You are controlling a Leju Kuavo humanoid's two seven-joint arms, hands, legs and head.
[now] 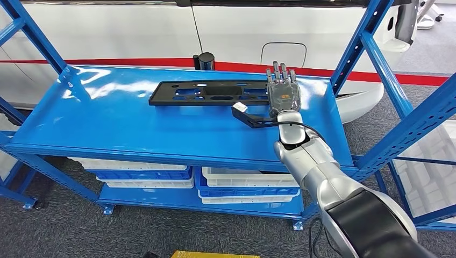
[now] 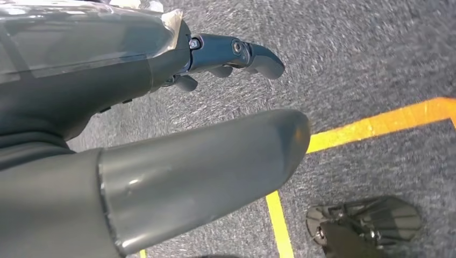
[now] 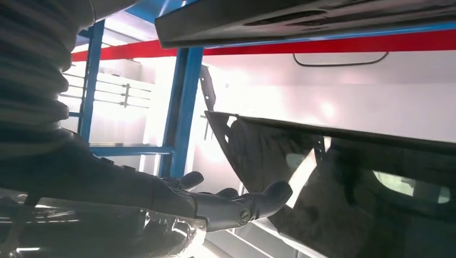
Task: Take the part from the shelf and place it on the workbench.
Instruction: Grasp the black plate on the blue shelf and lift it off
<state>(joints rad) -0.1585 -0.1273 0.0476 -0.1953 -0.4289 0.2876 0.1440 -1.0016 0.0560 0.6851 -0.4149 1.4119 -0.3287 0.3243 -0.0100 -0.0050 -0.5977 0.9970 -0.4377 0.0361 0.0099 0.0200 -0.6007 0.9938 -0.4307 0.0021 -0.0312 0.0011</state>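
A long flat black part (image 1: 208,92) with several cutouts lies on the blue shelf top (image 1: 107,123), and a black bracket arm (image 1: 251,119) sticks out from my right wrist. My right hand (image 1: 282,92) is stretched flat over the part's right end, back of the hand up and fingers straight. In the right wrist view its fingers (image 3: 236,207) lie extended close beside the dark part (image 3: 349,188); I cannot tell whether they touch. My left hand (image 2: 107,107) hangs above the grey floor, holding nothing, thumb apart from the fingers.
A white car with a red stripe (image 1: 134,32) stands right behind the shelf. A black cylinder (image 1: 204,61) stands at the shelf's back edge. Blue uprights (image 1: 371,48) flank the right end. White and blue bins (image 1: 145,173) fill the lower shelf. Yellow lines (image 2: 376,123) mark the floor.
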